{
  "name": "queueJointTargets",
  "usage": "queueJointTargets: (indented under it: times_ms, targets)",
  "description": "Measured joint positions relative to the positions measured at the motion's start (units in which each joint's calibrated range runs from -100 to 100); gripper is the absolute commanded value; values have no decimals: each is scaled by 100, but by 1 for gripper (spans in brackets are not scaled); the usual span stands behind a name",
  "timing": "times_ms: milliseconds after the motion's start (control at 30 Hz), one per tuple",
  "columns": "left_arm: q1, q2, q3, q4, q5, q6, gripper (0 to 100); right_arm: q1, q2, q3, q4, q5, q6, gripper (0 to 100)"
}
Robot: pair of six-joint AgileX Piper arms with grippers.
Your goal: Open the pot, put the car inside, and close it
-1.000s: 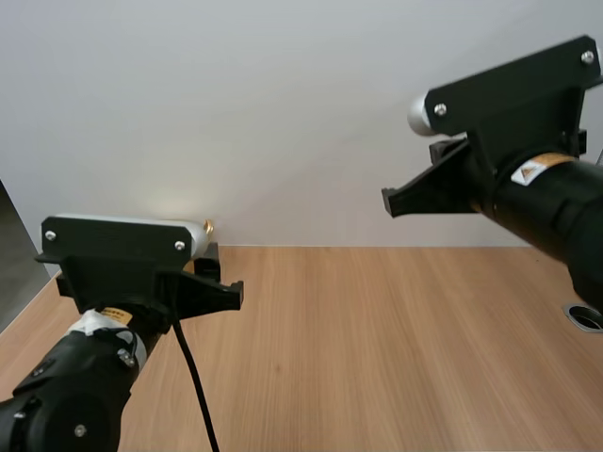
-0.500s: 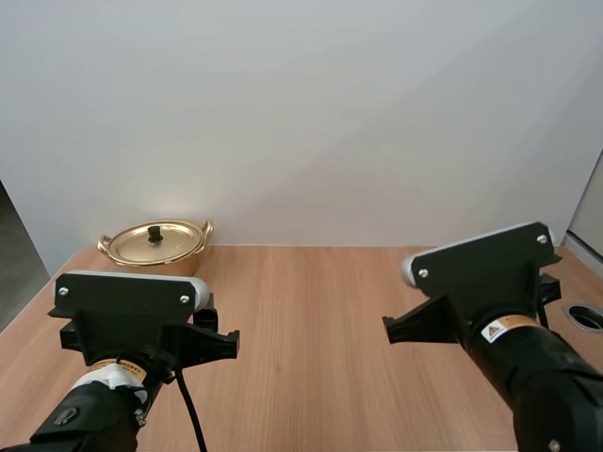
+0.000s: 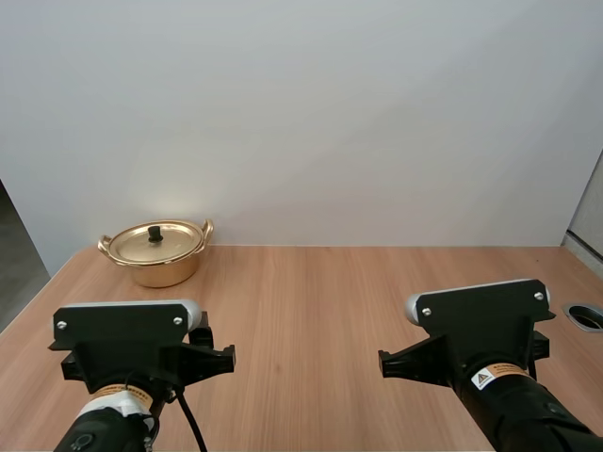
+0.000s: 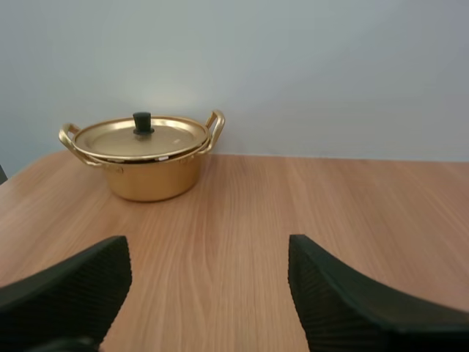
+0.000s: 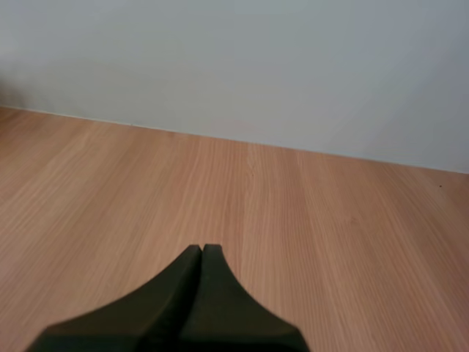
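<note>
High view first: a small gold pot (image 3: 155,256) sits at the far left corner of the table (image 3: 320,301), close to the back edge; its lid (image 3: 165,242) is on, lying flat and snug, with a black knob (image 3: 154,231) standing up in the middle; a loop handle (image 3: 206,228) sticks out at each side.

Both arms sit low at the near edge, one toward each near corner. From the left wrist view, the left gripper (image 4: 207,253) is released; its two fingers stand wide apart with the ribbed faces turned to each other and nothing between them; it points toward the pot, which is well ahead of it across bare wood. From the right wrist view, the right gripper (image 5: 201,253) is clenched on nothing, its fingers pressed together into one dark wedge over the wood grain.

I'd say the job is done, since the lid is on and no car is left out. The pot looks like thin, shiny metal, so probably light, stiff and slippery; a sideways nudge could send it sliding toward the edge. The knob looks the sensible place to take hold: small and matt, pinched from above with a finger on either side, then lifted straight up; the smooth rim and the handles look less sure.
</note>
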Motion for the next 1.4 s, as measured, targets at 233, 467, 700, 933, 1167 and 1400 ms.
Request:
queueJointTargets:
  times_ms: [233,467,700,933,1167,1400]
  targets:
    - [0,-137,0,0,84,0,100,0,-309,0,-80,51,235,0]
    - [0,-194,0,29,66,0,100,47,-309,0,-91,75,608,0]
    - [0,-194,0,29,66,0,100,184,-309,0,-203,75,620,0]
    - [-32,-194,0,29,28,0,100,193,-309,0,-976,-22,1331,0]
    - [-34,-194,0,29,28,0,100,193,-309,0,-1450,-39,1886,0]
    - [-34,-194,0,29,28,0,100,193,-309,0,-1590,-39,1886,0]
